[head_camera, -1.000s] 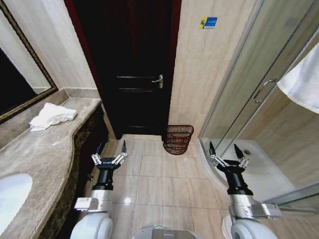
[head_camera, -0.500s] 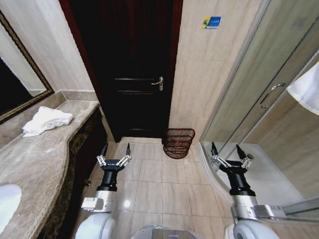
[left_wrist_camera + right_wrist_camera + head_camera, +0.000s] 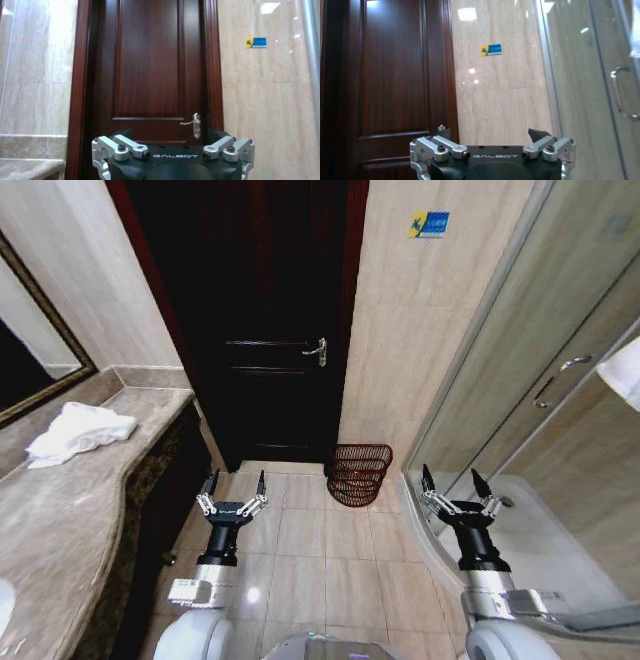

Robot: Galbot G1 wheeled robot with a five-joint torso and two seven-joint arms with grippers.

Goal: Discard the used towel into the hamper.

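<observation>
A crumpled white towel (image 3: 80, 430) lies on the marble counter (image 3: 70, 520) at the left of the head view. The hamper (image 3: 359, 474), a small round reddish-brown basket with open ribs, stands on the tiled floor by the wall, right of the dark door. My left gripper (image 3: 232, 485) is open and held high over the floor, well right of the towel. My right gripper (image 3: 453, 482) is open too, right of the hamper near the shower's edge. Neither holds anything.
A dark wooden door (image 3: 265, 320) with a lever handle (image 3: 317, 351) is straight ahead. A glass shower enclosure (image 3: 540, 410) takes up the right side. A framed mirror (image 3: 35, 370) hangs above the counter. Tiled floor (image 3: 330, 560) lies between the arms.
The whole view has moved forward: counter and towel have slid leftward and the sink has nearly left the picture. Both grippers stay open in the same pose.
</observation>
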